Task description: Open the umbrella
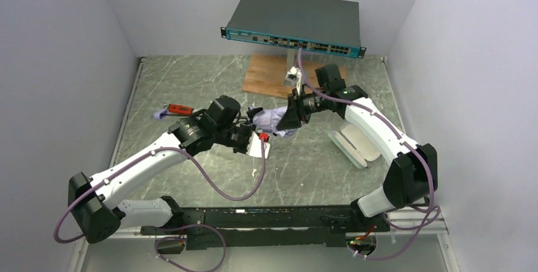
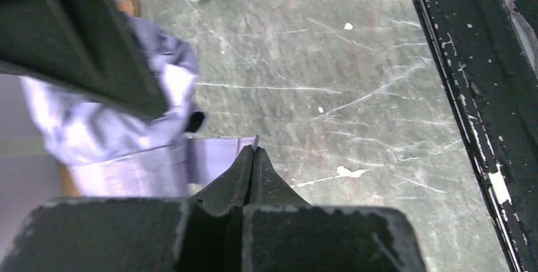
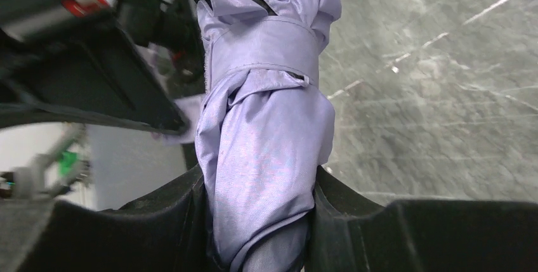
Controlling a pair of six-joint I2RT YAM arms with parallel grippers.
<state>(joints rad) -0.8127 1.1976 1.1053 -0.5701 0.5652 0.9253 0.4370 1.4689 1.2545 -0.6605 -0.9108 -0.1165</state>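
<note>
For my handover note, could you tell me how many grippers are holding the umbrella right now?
2. The right gripper clamps the folded umbrella below its strap; the left gripper is shut on that strap's tip. Both grips are in view.

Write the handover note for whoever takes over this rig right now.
Left gripper: shut, apparently pinching the loose end of the strap.
Right gripper: shut on the umbrella, clamping the folded bundle.
Things: the umbrella sits between both arms at mid-table; the open case lies by the right arm.
Done: both grips set.
Left: the strap is still wrapped around the canopy; peel it off, then open the umbrella.
</note>
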